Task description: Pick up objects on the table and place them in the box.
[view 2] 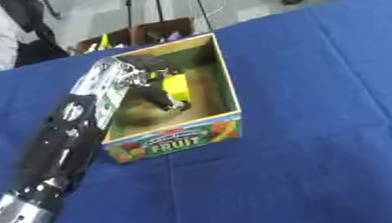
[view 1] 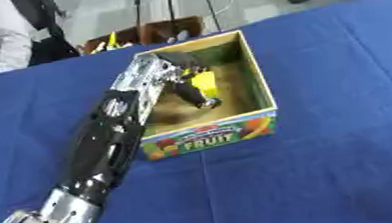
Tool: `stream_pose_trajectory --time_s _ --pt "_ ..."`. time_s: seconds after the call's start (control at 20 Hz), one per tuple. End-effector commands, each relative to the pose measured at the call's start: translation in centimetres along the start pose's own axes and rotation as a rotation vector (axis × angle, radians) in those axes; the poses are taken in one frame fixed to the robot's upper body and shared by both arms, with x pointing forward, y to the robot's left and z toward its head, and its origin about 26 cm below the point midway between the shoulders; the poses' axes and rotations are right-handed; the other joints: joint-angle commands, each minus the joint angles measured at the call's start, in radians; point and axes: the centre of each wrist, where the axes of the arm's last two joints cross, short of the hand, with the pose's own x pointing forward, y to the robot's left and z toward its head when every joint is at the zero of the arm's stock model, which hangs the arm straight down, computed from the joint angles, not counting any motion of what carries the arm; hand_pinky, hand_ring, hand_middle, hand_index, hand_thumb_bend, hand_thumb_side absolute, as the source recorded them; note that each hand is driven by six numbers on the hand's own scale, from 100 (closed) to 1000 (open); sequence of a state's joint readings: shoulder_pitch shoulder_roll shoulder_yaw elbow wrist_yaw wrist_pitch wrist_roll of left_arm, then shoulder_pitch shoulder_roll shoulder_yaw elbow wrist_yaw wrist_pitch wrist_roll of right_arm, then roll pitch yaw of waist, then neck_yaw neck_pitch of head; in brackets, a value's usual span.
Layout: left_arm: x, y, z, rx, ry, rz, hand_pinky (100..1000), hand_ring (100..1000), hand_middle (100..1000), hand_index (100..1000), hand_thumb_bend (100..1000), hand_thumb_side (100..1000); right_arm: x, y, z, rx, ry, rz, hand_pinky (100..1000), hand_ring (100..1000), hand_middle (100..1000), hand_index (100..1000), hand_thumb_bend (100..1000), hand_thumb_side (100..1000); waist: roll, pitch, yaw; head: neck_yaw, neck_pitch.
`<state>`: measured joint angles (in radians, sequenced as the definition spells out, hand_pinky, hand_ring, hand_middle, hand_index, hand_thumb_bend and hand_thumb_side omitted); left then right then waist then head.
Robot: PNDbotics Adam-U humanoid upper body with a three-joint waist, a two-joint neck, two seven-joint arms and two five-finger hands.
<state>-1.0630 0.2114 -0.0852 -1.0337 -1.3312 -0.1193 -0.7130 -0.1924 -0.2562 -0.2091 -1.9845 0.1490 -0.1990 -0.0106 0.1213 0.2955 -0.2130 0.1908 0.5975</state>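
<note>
An open cardboard box (view 1: 261,85) with "FRUIT" printed on its front stands on the blue table. My left arm reaches up from the lower left, and my left hand (view 1: 188,81) is inside the box. Its fingers are open beside a yellow object (view 1: 203,83), which sits on the brown box floor. The hand hides much of that object. My right hand shows in neither view.
A blue cloth (view 1: 343,147) covers the table, with bare cloth right of the box and in front of it. Beyond the far edge sit small brown crates (view 1: 171,30) on the floor. A person stands at the upper left.
</note>
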Motion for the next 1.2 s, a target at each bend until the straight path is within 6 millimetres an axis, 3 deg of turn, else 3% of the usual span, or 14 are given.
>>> stream_pose_trajectory --time_s 0.05,0.15,0.2,0.25,0.45,0.65,0.75,0.8,1.0,1.2 --pt "-1.3 1.8 1.6 0.124 0.055 0.012 576 764 829 936 1000 999 0.4 -0.3 -0.2 0.001 -0.018 0.011 726 812 584 838 100 680 -0.013 -0.025 0.005 -0.006 0.004" --pt "-1.7 2.6 2.7 0.276 0.059 0.048 494 702 751 889 618 1000 0.4 -0.4 -0.1 -0.003 -0.012 0.013 726 812 585 838 100 679 -0.016 -0.03 0.013 -0.011 0.012" --pt "-1.9 3.1 3.6 0.388 0.051 0.08 475 680 729 871 504 1000 0.3 -0.4 0.0 -0.006 -0.007 0.014 726 812 585 838 100 679 -0.02 -0.033 0.018 -0.015 0.017" --pt "-2.2 3.4 4.6 0.517 0.028 0.129 464 664 705 861 446 1000 0.3 -0.4 0.1 -0.01 -0.002 0.012 725 811 585 838 100 680 -0.025 -0.035 0.025 -0.019 0.022" --pt "-2.8 3.0 7.8 0.931 -0.13 0.416 417 603 641 823 376 1000 0.2 -0.5 0.1 -0.032 0.001 0.004 722 808 585 838 100 679 -0.046 -0.039 0.046 -0.031 0.038" --pt "-4.4 2.1 11.1 1.17 -0.228 0.713 372 544 573 765 278 984 0.2 -0.6 0.3 -0.054 0.009 -0.001 721 806 586 838 100 678 -0.06 -0.044 0.065 -0.042 0.045" --pt "-5.1 1.2 12.5 1.192 -0.249 0.826 370 543 573 761 255 977 0.1 -0.7 0.4 -0.065 0.013 0.001 720 805 586 838 100 679 -0.065 -0.046 0.075 -0.048 0.05" --pt "-5.6 0.2 13.2 1.181 -0.241 0.881 357 533 564 760 221 930 0.1 -0.7 0.4 -0.069 0.015 0.002 720 805 587 840 100 686 -0.067 -0.048 0.084 -0.053 0.053" --pt "-7.6 -5.4 16.4 1.121 -0.16 1.114 337 503 528 723 221 882 -0.1 -1.1 0.8 -0.084 0.032 0.021 722 808 587 841 100 683 -0.067 -0.052 0.124 -0.074 0.063" --pt "-7.7 -9.1 19.2 1.146 -0.083 1.233 323 477 501 697 193 849 -0.1 -1.1 0.9 -0.09 0.035 0.03 721 806 586 840 100 681 -0.072 -0.051 0.151 -0.089 0.065"
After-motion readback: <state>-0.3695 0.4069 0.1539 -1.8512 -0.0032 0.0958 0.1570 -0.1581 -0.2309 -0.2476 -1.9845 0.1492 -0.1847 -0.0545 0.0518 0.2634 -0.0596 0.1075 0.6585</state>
